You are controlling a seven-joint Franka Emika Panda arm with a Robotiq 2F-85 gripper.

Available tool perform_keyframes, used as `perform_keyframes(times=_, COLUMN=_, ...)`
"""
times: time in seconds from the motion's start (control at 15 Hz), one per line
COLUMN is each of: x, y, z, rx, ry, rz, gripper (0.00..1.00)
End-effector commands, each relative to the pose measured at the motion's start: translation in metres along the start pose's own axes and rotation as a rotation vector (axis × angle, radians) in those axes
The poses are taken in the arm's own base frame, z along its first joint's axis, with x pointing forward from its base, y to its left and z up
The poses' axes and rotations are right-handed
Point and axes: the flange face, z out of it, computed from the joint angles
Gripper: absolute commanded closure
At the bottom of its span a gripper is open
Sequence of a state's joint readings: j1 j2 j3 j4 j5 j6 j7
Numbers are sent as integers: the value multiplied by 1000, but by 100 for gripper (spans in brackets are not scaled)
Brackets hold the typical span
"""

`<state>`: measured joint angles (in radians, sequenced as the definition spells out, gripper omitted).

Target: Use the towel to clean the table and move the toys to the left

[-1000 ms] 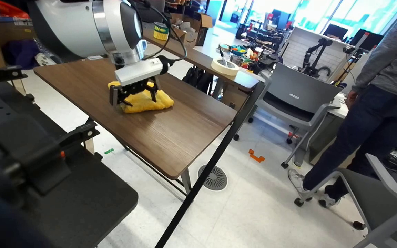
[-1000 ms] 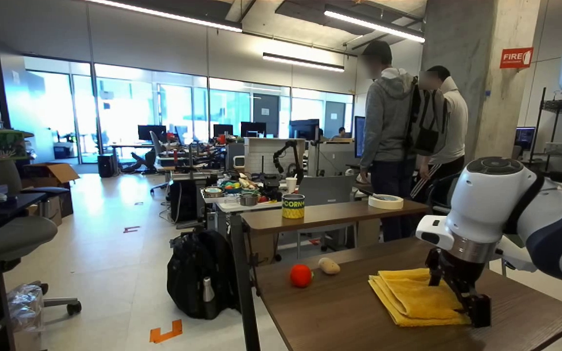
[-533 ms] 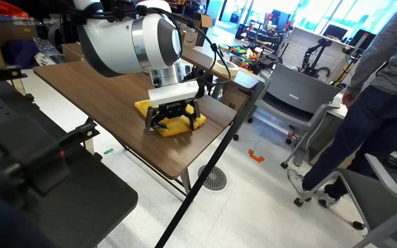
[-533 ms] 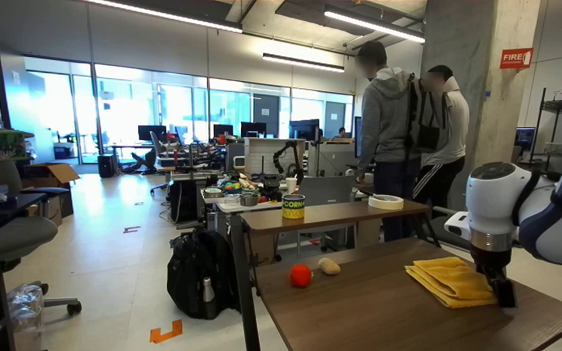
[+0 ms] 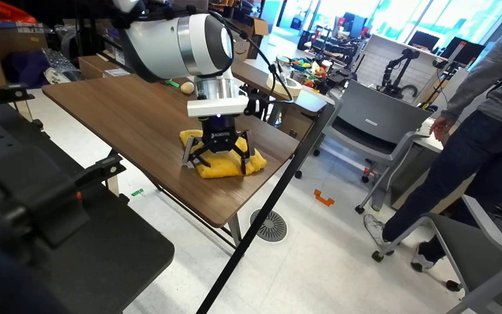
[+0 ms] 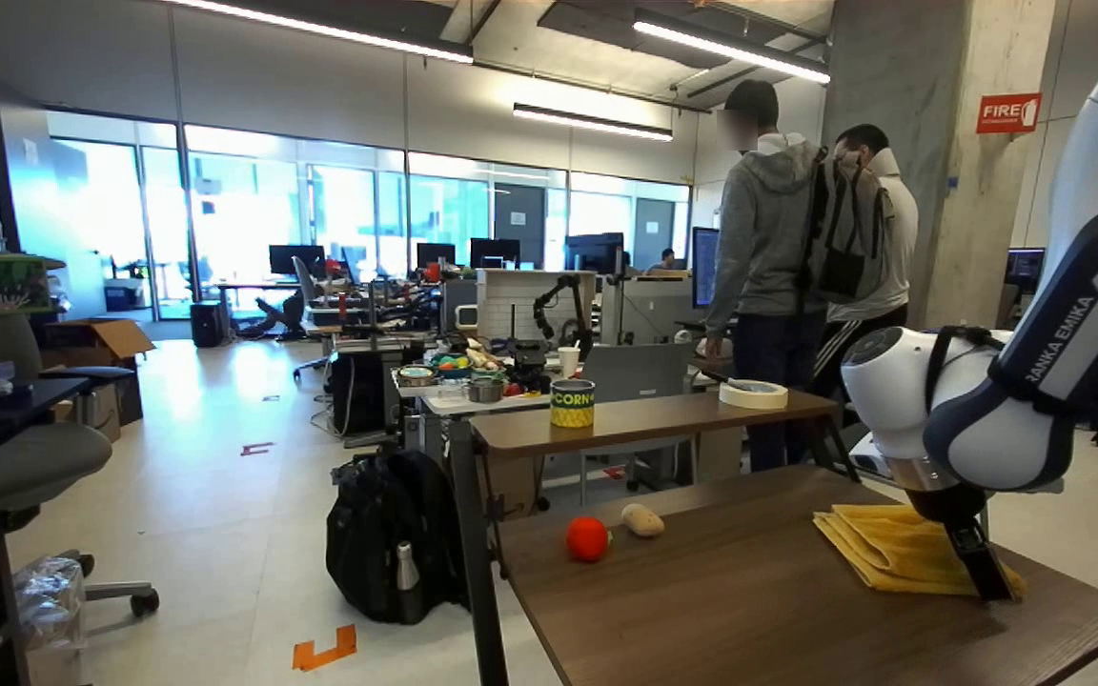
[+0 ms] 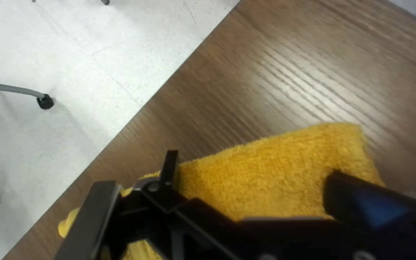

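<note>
The gripper [image 5: 217, 165] stands spread over the towel [image 5: 225, 169] by one table [image 5: 133, 117] edge, red toy [image 6: 587, 540] and tan toy [image 6: 643, 520] by the opposite edge.

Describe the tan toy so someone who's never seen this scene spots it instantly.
In an exterior view, find the brown wood-grain table at lower right, with a narrow raised shelf along its far side. Near the table's far-left corner, apart from the yellow towel, lies the red toy. The tan toy is just right of it, pale and oval where the red one is bright and round.
</note>
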<state>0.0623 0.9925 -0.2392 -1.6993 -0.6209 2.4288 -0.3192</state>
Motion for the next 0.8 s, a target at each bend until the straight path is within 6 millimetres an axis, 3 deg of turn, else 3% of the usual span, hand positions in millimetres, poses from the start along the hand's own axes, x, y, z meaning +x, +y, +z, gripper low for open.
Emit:
perform_keyframes(times=0.0, x=24, y=-35, z=-14, rx=-23, ry=61, rz=-160, gripper=0)
perform_keyframes(times=0.2, x=43, y=-72, z=-37, rx=-106, ry=121, rz=-275, gripper=0)
perform_keyframes(times=0.6, x=63, y=-171, z=-90, rx=-278, ry=251, rz=-549, gripper=0)
perform_keyframes(times=0.73, x=64, y=-186, z=-102, rx=-336, ry=301, rz=-643, gripper=0)
